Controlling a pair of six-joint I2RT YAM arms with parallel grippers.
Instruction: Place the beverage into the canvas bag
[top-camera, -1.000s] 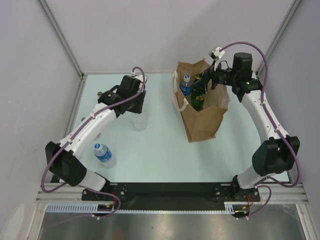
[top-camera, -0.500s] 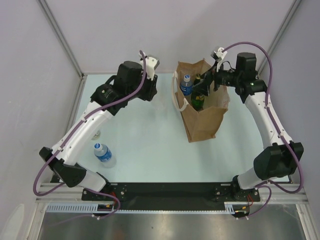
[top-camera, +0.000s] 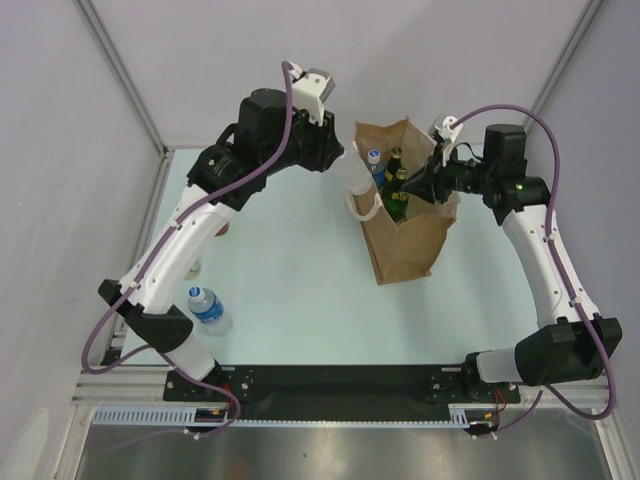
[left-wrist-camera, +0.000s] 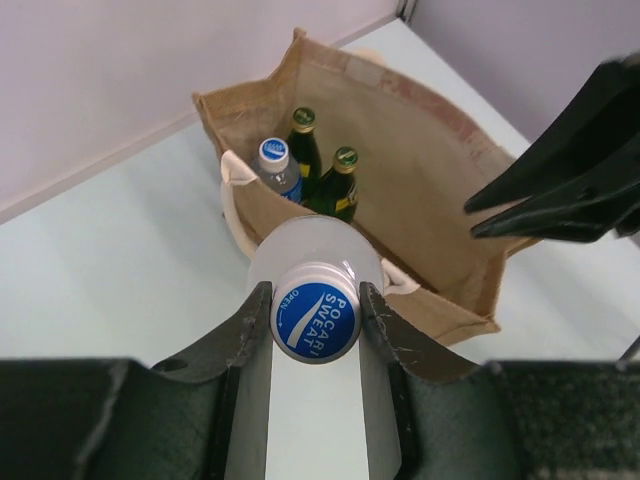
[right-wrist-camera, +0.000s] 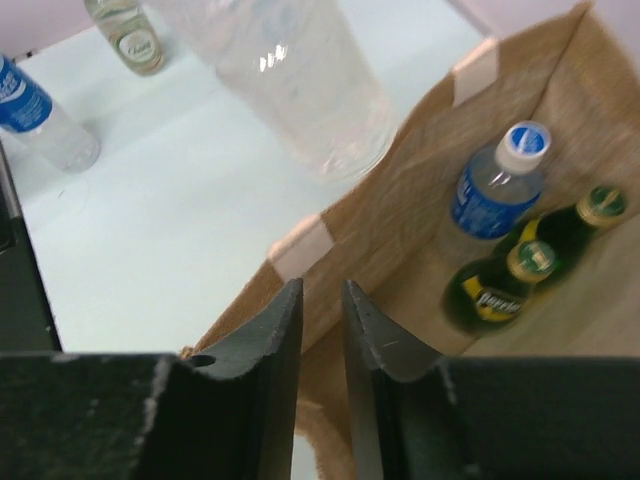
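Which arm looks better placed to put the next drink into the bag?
Left. The left pincer grips a clear plastic bottle with a blue cap beside the open tan canvas bag; the right pincer holds no bottle.

The canvas bag (left-wrist-camera: 430, 160) is coarse woven cloth, matt tan. Inside the bag, two green bottles (left-wrist-camera: 338, 190) look like glossy glass. Near the bag, the beverage bottle (left-wrist-camera: 305, 245) is smooth translucent plastic with a glossy blue cap (left-wrist-camera: 315, 320).
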